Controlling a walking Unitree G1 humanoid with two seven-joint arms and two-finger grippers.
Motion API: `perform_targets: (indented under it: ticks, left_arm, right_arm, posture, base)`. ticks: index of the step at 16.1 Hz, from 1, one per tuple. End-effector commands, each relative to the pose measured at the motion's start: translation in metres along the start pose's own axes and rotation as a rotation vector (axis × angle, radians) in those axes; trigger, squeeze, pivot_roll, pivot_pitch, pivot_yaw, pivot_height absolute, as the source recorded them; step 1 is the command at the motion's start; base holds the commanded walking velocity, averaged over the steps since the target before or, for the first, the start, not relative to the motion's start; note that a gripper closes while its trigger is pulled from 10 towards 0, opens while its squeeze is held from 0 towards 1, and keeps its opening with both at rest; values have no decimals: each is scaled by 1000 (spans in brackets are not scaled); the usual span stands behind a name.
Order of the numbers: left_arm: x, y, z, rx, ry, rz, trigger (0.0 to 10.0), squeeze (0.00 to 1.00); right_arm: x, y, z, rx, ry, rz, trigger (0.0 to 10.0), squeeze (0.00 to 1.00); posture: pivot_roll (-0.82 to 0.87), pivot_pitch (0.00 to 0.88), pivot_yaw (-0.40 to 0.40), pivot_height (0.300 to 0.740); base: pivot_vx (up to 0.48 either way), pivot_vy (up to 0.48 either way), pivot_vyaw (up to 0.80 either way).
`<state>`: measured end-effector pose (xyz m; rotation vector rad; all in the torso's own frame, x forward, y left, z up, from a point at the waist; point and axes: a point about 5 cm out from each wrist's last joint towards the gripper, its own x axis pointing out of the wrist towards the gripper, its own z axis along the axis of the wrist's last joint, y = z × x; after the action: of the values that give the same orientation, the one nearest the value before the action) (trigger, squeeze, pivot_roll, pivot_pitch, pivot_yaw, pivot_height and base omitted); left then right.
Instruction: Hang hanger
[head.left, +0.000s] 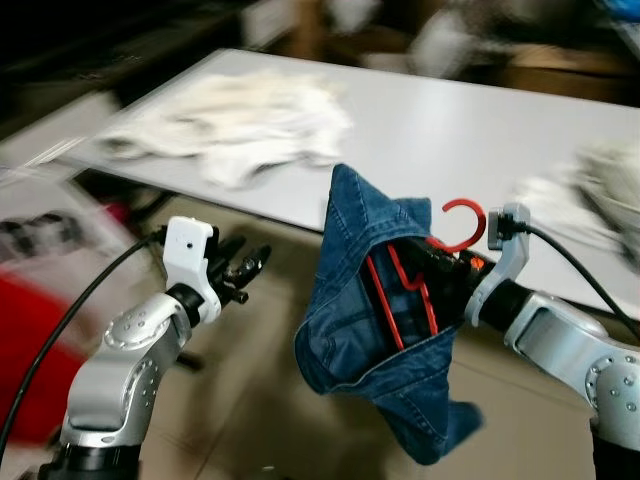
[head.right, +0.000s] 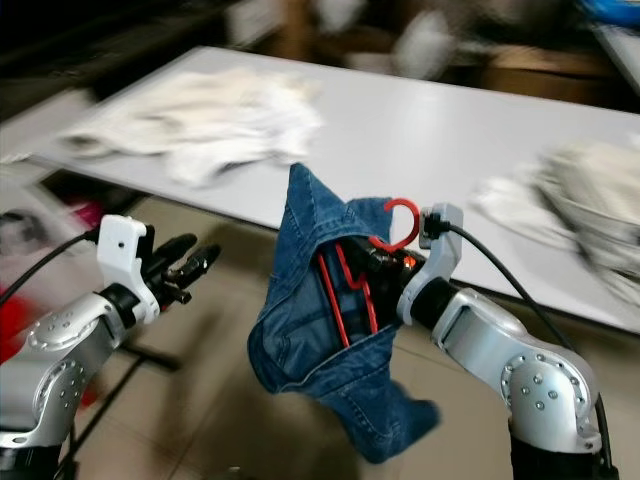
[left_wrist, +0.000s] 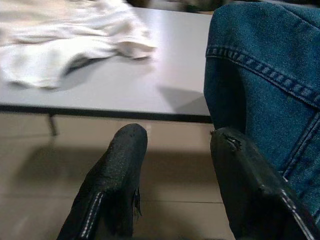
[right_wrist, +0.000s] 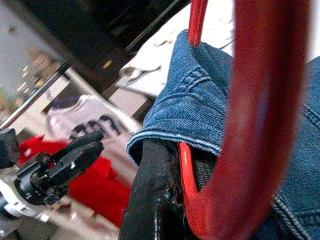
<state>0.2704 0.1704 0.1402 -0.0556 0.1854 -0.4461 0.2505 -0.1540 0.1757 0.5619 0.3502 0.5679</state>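
Gripping red hanger (head.left: 410, 290) w/ denim garment (head.left: 375, 330), right fingers (right_wrist: 150, 200) clamped; left fingers (left_wrist: 115, 175) apart, empty; no legible text.

Red plastic hanger (head.left: 420, 275) carries a draped blue denim garment (head.left: 375, 330); hook points upward, held aloft near the grey table's edge.

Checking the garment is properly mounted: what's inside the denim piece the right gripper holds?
A red hanger sits inside the denim garment; its hook pokes out on top. The right gripper clamps it. The hanger's lower part is covered by denim.
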Motion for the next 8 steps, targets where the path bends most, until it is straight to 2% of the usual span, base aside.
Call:
perform_targets:
  ticks: [1,8]
  left_arm:
    - [1,1,4,28,5,6,10000,0]
    - [1,7,4,60,26,28,10000,0]
  right_arm:
    - [0,7,1,-21,-5,38,10000,0]
    - [5,3,-1,-63,15,30,10000,0]
  posture:
    - [-119,0,56,740]
    - [-102,0,56,740]
  base:
    - [0,0,800]
    - [0,0,800]
